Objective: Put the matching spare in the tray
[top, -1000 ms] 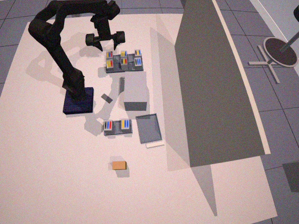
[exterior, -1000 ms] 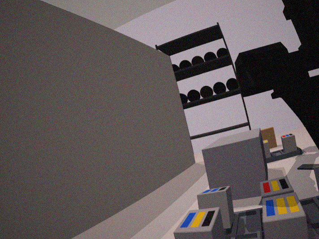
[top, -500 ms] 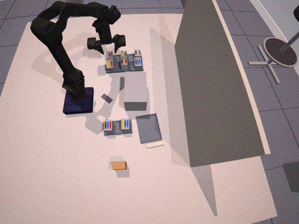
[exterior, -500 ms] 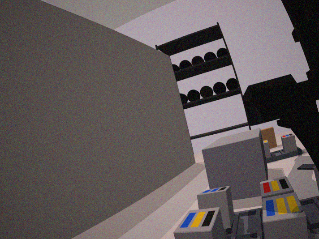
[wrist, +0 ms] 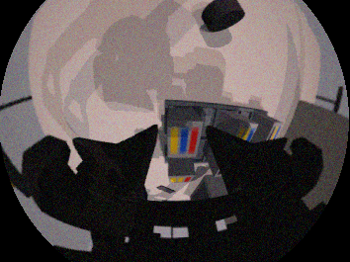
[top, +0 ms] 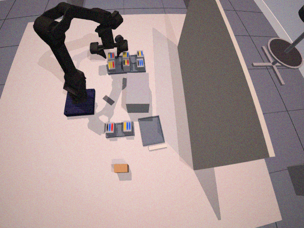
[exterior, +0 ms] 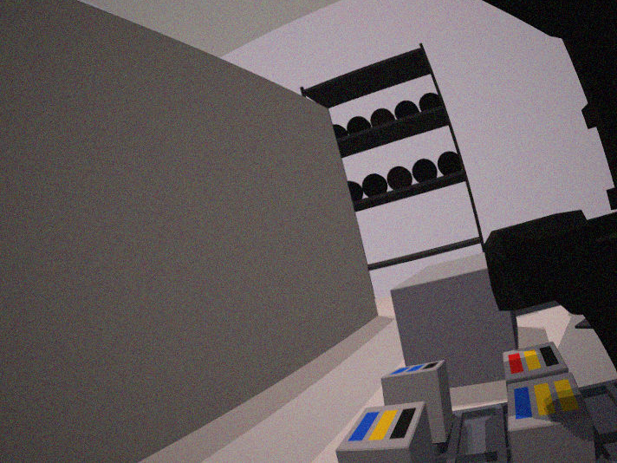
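My gripper (top: 111, 57) (wrist: 182, 128) is open, its fingertips on either side of the yellow-blue-red spare (top: 111, 55) (wrist: 184, 140) at the back left of the rack (top: 117, 72); whether they touch it is unclear. The rack also holds a yellow-yellow-red spare (top: 111, 64), a black-yellow-red spare (top: 126, 62) (exterior: 535, 364), a yellow-yellow-blue spare (top: 125, 54) (exterior: 545, 401), and two more at the right. A smaller rack (top: 120, 136) holds black-blue-red (top: 109, 128) and yellow-blue-blue (top: 127, 126) spares. The grey tray (top: 151, 130) is empty. No printed back code is readable.
A large grey box (top: 137, 88) (exterior: 452, 329) stands before the rack. A tall panel (top: 215, 86) (exterior: 179, 225) rises at the right. Small dark plates (top: 108, 100) (top: 124, 83), a white strip (top: 157, 147), an orange block (top: 121, 168) and a black round object (wrist: 223, 13) are around.
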